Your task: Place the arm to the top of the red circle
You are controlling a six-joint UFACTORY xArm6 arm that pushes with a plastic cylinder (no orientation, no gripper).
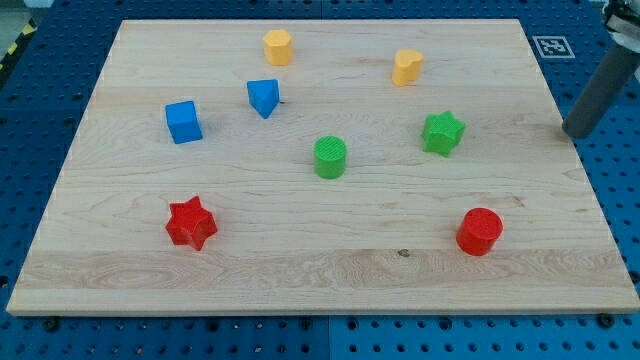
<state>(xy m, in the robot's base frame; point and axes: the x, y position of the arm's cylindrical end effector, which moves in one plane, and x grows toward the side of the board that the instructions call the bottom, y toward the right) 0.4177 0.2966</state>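
The red circle (479,231) is a short red cylinder standing on the wooden board (320,270) at the view's lower right. My dark rod comes in from the view's upper right edge, and my tip (573,133) rests just off the board's right edge, over the blue pegboard. My tip is up and to the right of the red circle, well apart from it and touching no block.
A red star (190,222) at lower left, a green cylinder (330,157) in the middle, a green star (442,132) right of it, a blue cube (183,122), a blue triangular block (263,97), two yellow blocks (277,46) (406,67) near the top.
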